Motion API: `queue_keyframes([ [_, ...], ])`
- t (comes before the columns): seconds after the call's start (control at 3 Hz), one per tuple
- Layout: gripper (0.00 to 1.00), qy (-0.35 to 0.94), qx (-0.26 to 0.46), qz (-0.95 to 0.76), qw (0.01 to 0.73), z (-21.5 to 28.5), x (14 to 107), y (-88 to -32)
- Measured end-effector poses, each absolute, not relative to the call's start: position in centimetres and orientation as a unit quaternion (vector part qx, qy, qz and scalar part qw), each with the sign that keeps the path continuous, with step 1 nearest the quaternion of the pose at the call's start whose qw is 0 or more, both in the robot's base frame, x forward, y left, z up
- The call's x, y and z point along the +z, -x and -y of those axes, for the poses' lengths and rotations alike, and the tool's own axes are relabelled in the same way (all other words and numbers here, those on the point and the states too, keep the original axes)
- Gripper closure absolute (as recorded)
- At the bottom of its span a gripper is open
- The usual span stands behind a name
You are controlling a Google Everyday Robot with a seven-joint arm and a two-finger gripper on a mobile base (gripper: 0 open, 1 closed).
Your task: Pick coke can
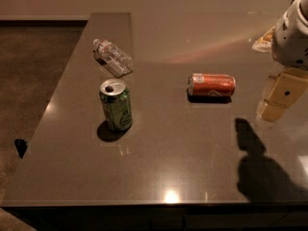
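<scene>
The coke can (211,84), red-orange with a silver end and pale markings, lies on its side near the middle of the dark countertop (183,148), its silver end pointing left. My gripper (281,100) hangs at the right edge of the view, to the right of the coke can and a little nearer than it. It is above the counter, apart from the can and holding nothing that I can see. Its white arm housing (293,35) sits above it. The arm's shadow (255,167) falls on the counter at the front right.
A green can (115,105) with a silver top stands upright left of centre. A clear plastic bottle (112,57) lies on its side behind it. A pale finger of my gripper hangs at the far right. The counter's left edge drops to brown carpet (33,71).
</scene>
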State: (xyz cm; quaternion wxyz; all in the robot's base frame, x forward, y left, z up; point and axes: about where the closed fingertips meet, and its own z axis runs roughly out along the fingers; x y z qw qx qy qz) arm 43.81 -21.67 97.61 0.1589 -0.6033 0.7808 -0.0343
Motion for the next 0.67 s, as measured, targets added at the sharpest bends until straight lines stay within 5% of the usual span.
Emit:
queue_keyframes([
  [0.67,0.00,0.616,-0.035,-0.768,0.170,21.4,97.5,-46.8],
])
